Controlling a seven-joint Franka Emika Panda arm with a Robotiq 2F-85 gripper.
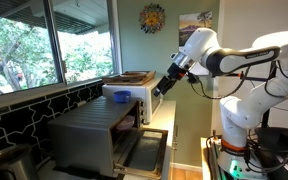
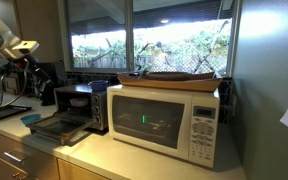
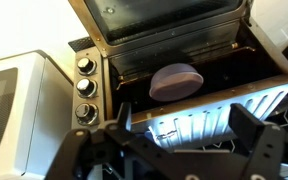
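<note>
A Panda arm (image 1: 234,55) holds its gripper (image 3: 166,142) in front of an open toaster oven (image 3: 184,60) on a kitchen counter (image 2: 104,150). In the wrist view the fingers (image 3: 259,145) stand wide apart and hold nothing. They frame the oven's ridged metal housing at the 6 o'clock edge of the picture.

A lavender rounded object (image 3: 174,80) sits inside the oven cavity, at 12 o'clock from the fingers and well apart from them. It cannot be told whether it is a bowl or a lid.

Three knobs (image 3: 84,87) run down the oven's control panel at 10 o'clock from the gripper. A white microwave (image 3: 19,100) stands just beside the oven at 9 o'clock. A blue bowl (image 3: 159,20) lies on top of the oven.

In an exterior view the gripper (image 1: 160,88) points down toward 7 o'clock, above the counter in front of the appliances. In an exterior view a wooden tray (image 2: 174,77) rests on the microwave (image 2: 164,120), and windows (image 2: 144,40) behind it show green trees.
</note>
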